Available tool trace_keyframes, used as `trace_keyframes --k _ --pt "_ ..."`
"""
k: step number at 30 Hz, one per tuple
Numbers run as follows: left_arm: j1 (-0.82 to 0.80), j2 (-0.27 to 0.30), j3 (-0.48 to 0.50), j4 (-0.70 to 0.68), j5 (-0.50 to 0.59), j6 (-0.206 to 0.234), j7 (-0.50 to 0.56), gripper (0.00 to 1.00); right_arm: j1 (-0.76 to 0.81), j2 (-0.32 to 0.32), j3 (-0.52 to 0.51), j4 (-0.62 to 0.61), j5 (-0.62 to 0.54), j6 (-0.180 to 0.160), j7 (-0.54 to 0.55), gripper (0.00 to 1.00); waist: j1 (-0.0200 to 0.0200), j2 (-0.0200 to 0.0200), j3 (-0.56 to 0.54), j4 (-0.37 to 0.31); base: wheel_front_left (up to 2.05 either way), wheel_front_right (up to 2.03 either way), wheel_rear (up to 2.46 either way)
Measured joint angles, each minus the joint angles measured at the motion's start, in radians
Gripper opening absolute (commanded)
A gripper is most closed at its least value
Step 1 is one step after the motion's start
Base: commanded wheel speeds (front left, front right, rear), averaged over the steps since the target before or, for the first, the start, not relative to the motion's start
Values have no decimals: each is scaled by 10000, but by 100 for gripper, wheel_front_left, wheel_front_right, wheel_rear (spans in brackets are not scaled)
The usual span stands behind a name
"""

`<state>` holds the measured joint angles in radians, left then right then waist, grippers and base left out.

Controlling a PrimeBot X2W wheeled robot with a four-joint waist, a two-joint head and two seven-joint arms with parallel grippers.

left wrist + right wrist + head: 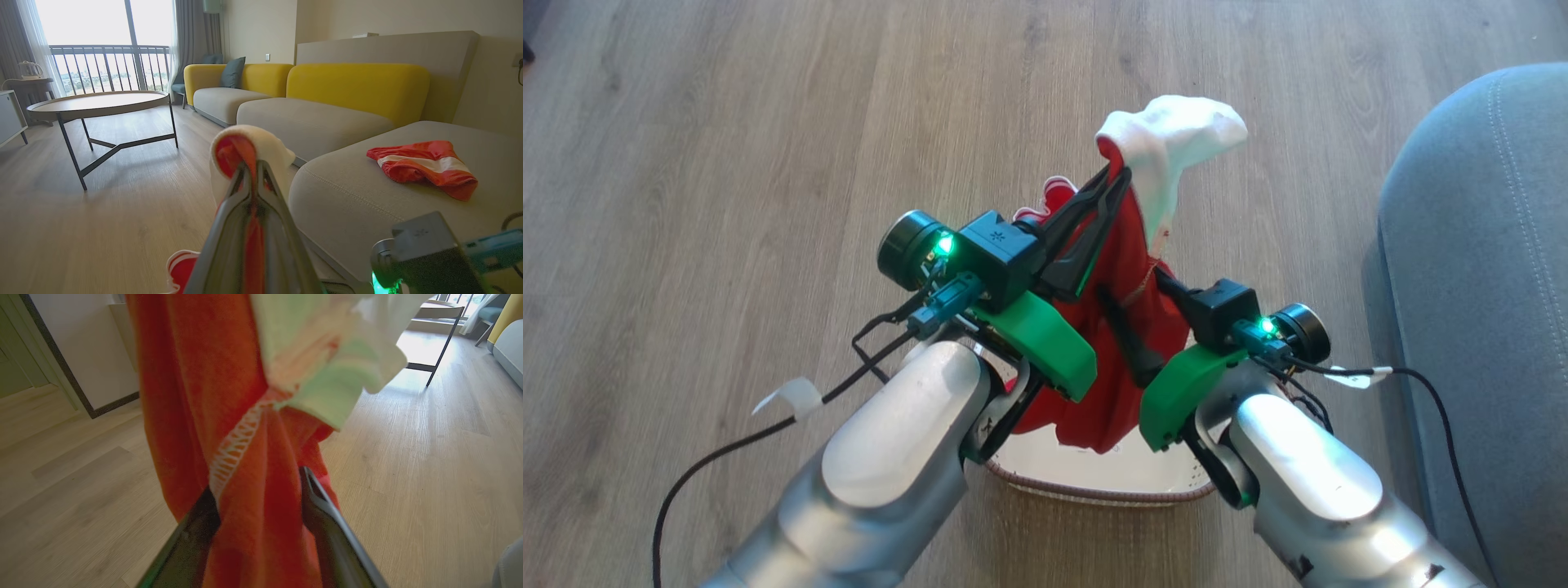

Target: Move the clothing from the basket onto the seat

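My left gripper [1117, 173] is shut on the clothing [1131, 253], a red garment with a white part, and holds it up over the basket [1094, 490]. The fabric hangs from the shut fingertips [250, 165], and its lower end reaches down to the basket. My right gripper [1129, 282] stands open lower down, and the hanging red cloth [229, 396] passes between its two fingers [327, 522]. My arms hide most of the basket. The grey seat [1478, 269] lies to the right, and a second red and white striped garment [423, 167] rests on it.
Wooden floor [727, 163] surrounds the basket. A round low table [98, 100] on dark legs stands ahead on the left. A sofa with yellow backs [355, 85] runs along the wall beyond the seat. Black cables [727, 449] trail from both wrists.
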<state>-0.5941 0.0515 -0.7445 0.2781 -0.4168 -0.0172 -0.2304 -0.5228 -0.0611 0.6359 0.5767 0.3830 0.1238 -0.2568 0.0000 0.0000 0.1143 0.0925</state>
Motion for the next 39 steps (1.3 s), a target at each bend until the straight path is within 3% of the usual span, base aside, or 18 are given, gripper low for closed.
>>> trace_keyframes --k 1,2,12,13,14,27,39 --pt "0 0 -23 15 -4 2 -2 0 -33 0 40 90 59 0 0 7 0 0 -9 14 0 0 0" --pt "0 -2 -44 36 -36 6 -12 0 -44 0 52 178 71 0 0 0 0 0 -16 22 0 0 0" --pt "-1 -4 -119 385 -130 86 -100 2 -35 -2 205 393 456 0 2 0 0 0 27 -192 0 0 0" --pt "-1 -4 -121 430 -178 86 -100 48 -35 -2 209 332 472 0 0 0 0 0 41 -227 0 0 0" --pt "-2 -4 -127 481 -178 86 -102 100 -35 0 213 295 479 0 2 0 0 0 58 -259 0 0 0" --pt "-9 65 -207 1292 -178 -219 -176 100 8 -2 -495 -437 441 0 2 0 0 0 308 -676 0 0 0" --pt "-6 345 -190 1971 -249 -635 -222 100 761 -90 -1607 -1760 102 0 2 0 0 0 447 -1966 0 0 0"
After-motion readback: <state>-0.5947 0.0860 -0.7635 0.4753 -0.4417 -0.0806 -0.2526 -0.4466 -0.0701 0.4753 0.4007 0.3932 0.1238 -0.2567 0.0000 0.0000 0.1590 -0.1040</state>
